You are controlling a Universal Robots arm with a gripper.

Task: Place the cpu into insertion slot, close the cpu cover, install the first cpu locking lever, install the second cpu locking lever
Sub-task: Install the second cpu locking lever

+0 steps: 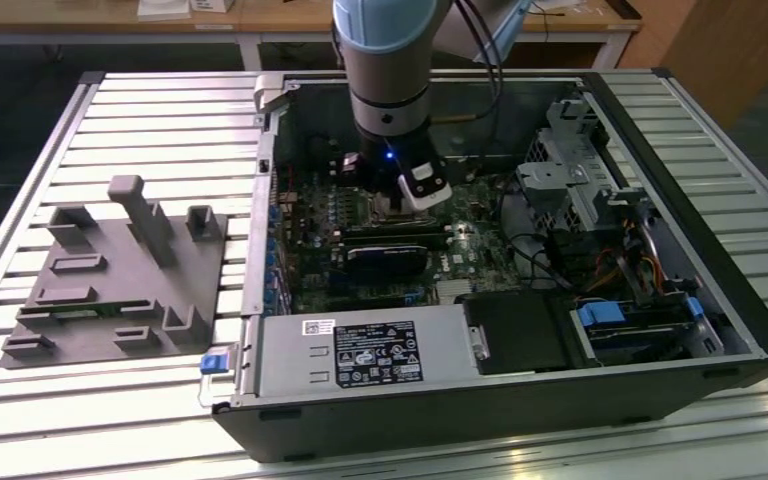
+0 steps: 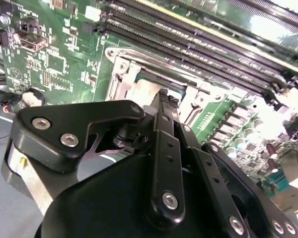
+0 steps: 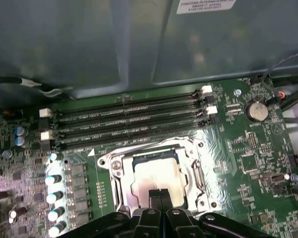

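We see the black two-finger gripper (image 3: 160, 194) w/ tips pressed together, holding nothing, just above the flat silver-brown metal-topped cpu (image 3: 156, 177) seated in the black-rimmed insertion slot (image 3: 186, 151); likely light, stiff, fragile, so we'd take it by the edges only.

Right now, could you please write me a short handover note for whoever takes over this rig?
Gripper: fingers together, holding nothing, right over the socket.
The cpu lies in the insertion slot on the motherboard, inside the open computer case.
The cpu cover is down around the chip, framing it.
Done: chip placed, cover closed.
Locking levers: their state cannot be judged here.
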